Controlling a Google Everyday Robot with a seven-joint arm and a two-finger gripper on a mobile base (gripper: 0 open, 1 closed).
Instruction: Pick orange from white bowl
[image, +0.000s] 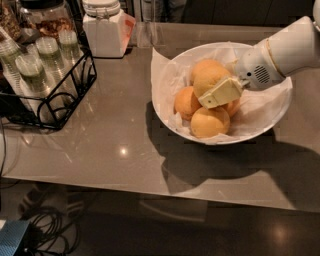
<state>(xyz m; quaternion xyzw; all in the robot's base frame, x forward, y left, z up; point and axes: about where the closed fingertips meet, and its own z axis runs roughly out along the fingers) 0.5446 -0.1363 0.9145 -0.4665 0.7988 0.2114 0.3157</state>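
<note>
Pincer (217, 95) in white bowl (161, 111), centre-right of frame, resting vs. the big orange (207, 75) atop the pile (can't tell if open/closed), so an off-centre squeeze could squirt it onto smaller oranges (187, 102) or over rim onto desk (115, 150).

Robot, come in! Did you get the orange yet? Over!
Gripper over white bowl, at the orange atop the pile. Orange not yet lifted out. Other oranges crowd close beside it.
</note>
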